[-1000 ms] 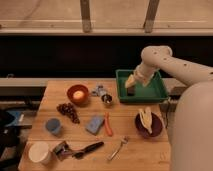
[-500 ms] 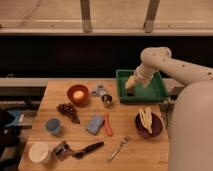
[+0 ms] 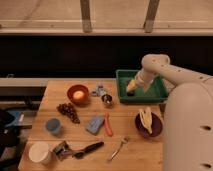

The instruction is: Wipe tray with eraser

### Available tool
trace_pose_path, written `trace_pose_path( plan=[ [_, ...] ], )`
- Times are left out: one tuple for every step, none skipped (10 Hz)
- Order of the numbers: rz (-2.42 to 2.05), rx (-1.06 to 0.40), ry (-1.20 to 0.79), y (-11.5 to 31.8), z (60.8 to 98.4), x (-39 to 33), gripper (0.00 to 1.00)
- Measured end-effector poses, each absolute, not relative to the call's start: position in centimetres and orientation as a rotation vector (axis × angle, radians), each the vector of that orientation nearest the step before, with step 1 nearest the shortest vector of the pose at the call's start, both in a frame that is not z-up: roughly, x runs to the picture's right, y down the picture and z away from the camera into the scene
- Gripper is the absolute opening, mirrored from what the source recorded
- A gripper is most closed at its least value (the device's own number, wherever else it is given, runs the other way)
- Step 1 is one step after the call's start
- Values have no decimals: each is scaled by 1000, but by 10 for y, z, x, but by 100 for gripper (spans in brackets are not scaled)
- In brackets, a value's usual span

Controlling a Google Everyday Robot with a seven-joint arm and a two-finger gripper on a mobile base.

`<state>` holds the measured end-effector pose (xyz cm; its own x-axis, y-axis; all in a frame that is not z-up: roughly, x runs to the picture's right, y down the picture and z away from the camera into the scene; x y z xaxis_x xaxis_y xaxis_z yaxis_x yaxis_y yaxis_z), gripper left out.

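Green tray (image 3: 156, 90) at the counter's (image 3: 125, 122) far right holds the dark eraser (image 3: 131, 93), our hand (image 3: 131, 88) released above it, so we judge pickup pending: next lower, clench, then wipe.

No text, label, brand, number or sign can be read anywhere, neither on the things lying on the bench (image 3: 125, 150) nor on the green tray (image 3: 157, 93). The pincer (image 3: 131, 88) is above the tray, well clear of its floor, near the tray's left rim.
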<state>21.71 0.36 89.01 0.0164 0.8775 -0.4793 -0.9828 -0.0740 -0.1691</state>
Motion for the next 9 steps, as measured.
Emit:
trace_pose_path(
  plan=[
    [1562,-540,244,2,897,220,69],
    [1557,-542,240,1,902,221,69],
    [1543,-554,227,-1,906,218,69],
    [1532,-561,217,-1,908,217,69],
    [1532,-560,216,-1,908,217,69],
    [1531,-560,215,-1,908,217,69],
    [1532,-560,215,-1,909,217,69],
    [1532,-559,215,-1,908,217,69],
    [1534,-558,214,-1,909,217,69]
  ],
)
